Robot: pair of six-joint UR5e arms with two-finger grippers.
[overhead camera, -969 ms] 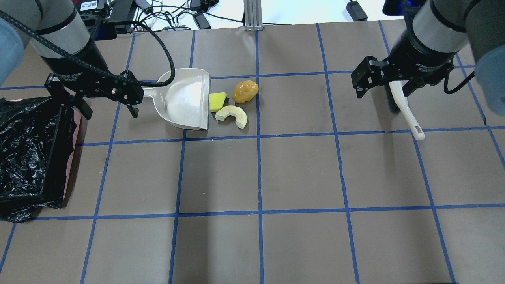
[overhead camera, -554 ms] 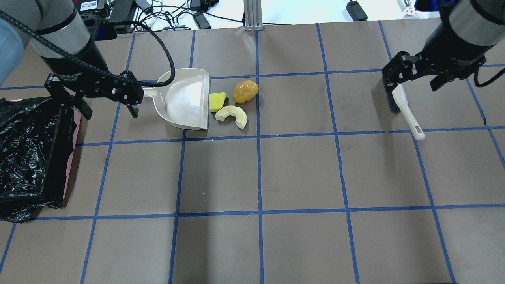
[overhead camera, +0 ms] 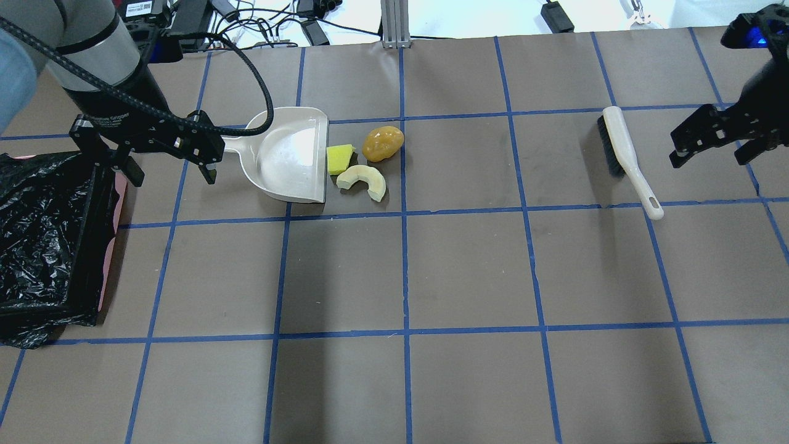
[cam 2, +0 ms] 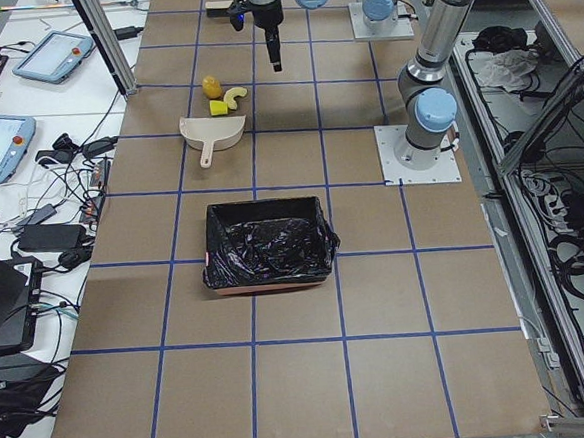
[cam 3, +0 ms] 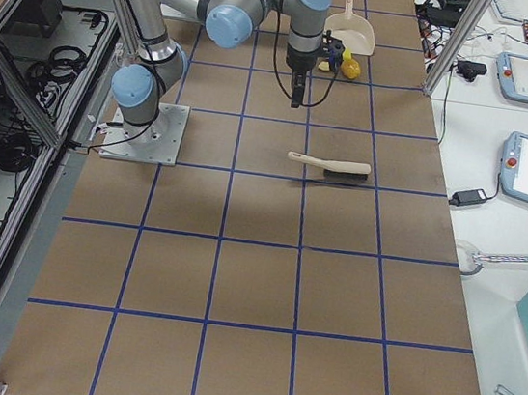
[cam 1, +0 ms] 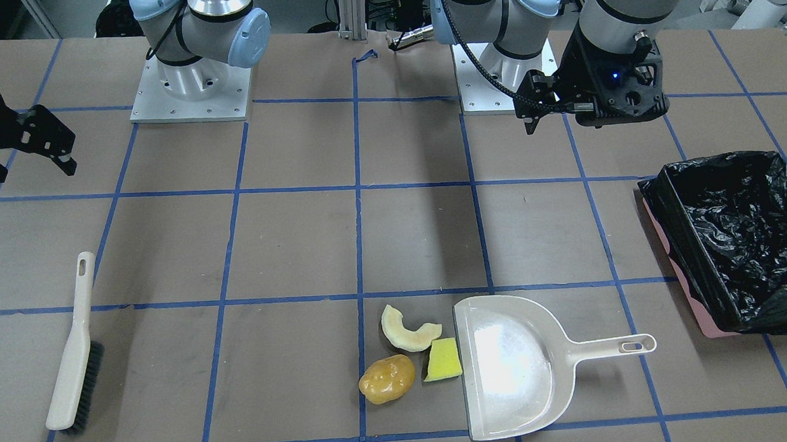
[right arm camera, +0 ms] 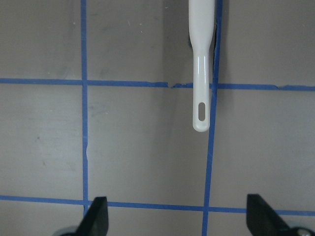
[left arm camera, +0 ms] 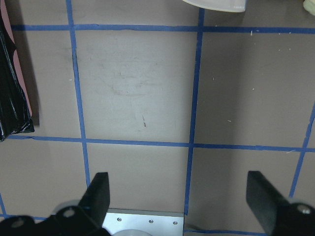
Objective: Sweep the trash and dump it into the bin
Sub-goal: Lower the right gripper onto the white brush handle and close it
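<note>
Okay, I'm seeing both grippers hanging wide open and gripping nothing.

The left gripper [overhead camera: 172, 177] is hovering in the upper left of the overhead frame, between the bin [overhead camera: 92, 216] and the dustpan [overhead camera: 290, 154], up off the table [overhead camera: 468, 265]. Its wrist camera is showing two spread fingers at the bottom corners with bare table between them. The pan's edge is peeking in at the top and the bin's black corner at the left edge.

The trash is lying left of centre in the upper part of the overhead frame, all three pieces on the table just outside the pan's open mouth. The yellow wedge [overhead camera: 339, 158] is sitting right against the pan's lip. The cream slice [overhead camera: 363, 172] is curling just below it in the frame, and the brown lump [overhead camera: 383, 143] is resting just to the wedge's upper right.

The bin is sitting at the left edge of the overhead frame, black liner up and pink showing at its base, well apart from the trash.

The brush [overhead camera: 625, 160] is lying flat in the upper right, with its bristles toward the top and its handle pointing lower right. The right gripper [overhead camera: 709, 159] is hanging at the right edge, near the brush but not touching it. Its wrist camera is showing the handle's end at top centre, ahead of the fingers rather than between them.
</note>
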